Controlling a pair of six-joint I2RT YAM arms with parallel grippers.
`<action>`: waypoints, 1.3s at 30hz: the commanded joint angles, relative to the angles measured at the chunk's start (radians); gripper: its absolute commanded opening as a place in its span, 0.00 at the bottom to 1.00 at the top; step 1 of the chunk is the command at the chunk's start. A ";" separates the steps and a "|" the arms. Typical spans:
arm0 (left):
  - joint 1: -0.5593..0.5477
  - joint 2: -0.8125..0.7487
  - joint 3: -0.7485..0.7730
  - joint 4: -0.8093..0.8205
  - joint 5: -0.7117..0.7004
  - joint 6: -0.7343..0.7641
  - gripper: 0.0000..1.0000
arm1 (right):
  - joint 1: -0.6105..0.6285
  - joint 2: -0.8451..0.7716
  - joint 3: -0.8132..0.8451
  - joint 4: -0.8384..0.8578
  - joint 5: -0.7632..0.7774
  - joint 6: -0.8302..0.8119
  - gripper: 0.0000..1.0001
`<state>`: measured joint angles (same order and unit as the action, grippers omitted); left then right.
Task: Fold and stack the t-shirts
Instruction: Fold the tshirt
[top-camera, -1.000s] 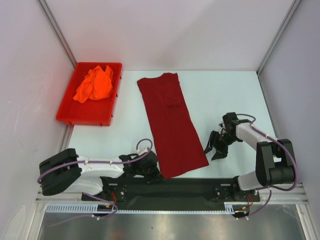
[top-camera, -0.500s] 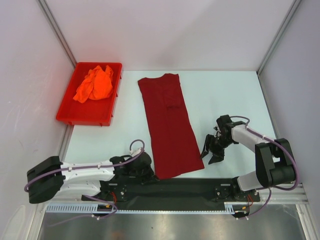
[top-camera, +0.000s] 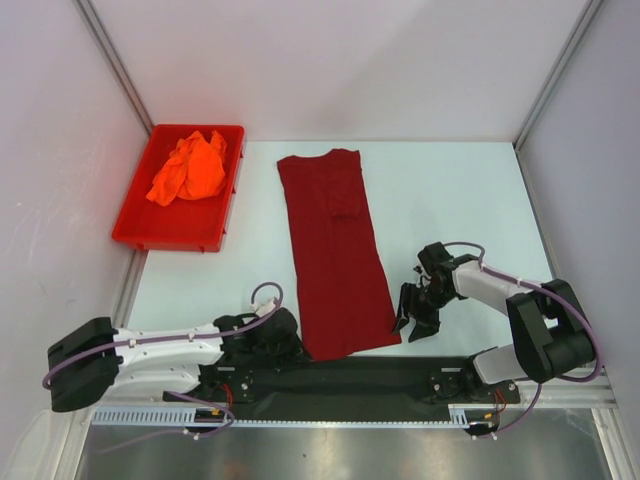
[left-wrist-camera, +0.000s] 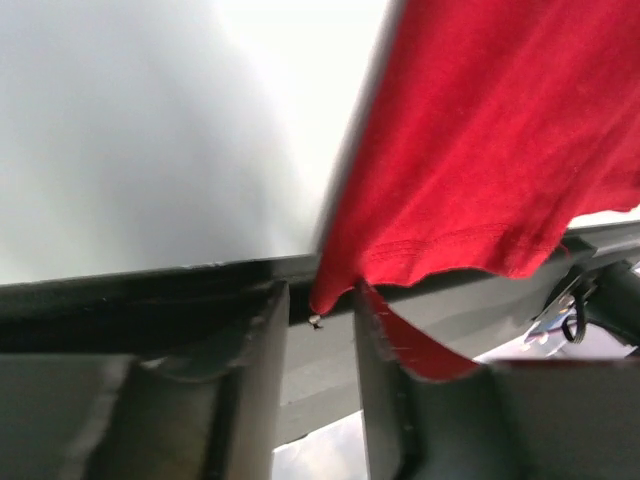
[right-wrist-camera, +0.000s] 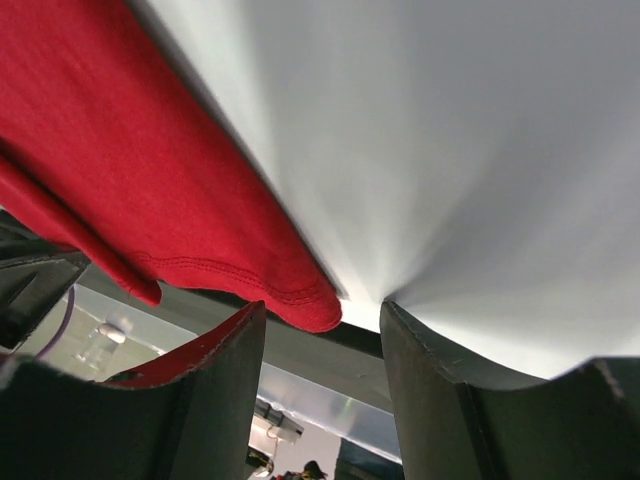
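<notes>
Lying narrow-folded on the bench (top-camera: 450, 190), maroon shirt (top-camera: 335, 250) needs cross folds, orange shirt (top-camera: 188, 168) sits crumpled in bin (top-camera: 170, 235), left hand (left-wrist-camera: 320, 385) and right hand (right-wrist-camera: 320, 365) released.

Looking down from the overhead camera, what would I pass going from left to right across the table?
First the red bin holding the orange t-shirt → maroon t-shirt → right gripper.

— What moved?
— My left gripper (left-wrist-camera: 318, 300) drew back, pulling the maroon shirt (top-camera: 335, 250) straighter, then its jaws parted.
— Your right?
— My right gripper (top-camera: 415, 310) came in to the hem's corner.
</notes>
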<state>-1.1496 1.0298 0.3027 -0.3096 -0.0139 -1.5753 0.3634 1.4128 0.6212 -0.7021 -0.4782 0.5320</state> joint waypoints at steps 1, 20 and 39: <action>-0.002 0.004 0.065 -0.066 -0.029 0.040 0.40 | 0.022 -0.006 -0.014 0.038 0.001 0.010 0.56; -0.004 0.056 0.027 0.070 -0.006 0.000 0.46 | 0.034 0.012 -0.014 0.046 0.013 0.010 0.56; 0.004 0.003 0.039 0.020 -0.067 0.004 0.00 | 0.039 0.006 -0.024 0.059 0.007 0.022 0.54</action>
<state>-1.1496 1.0405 0.3267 -0.2893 -0.0601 -1.5780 0.3935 1.4147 0.6159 -0.6785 -0.4900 0.5503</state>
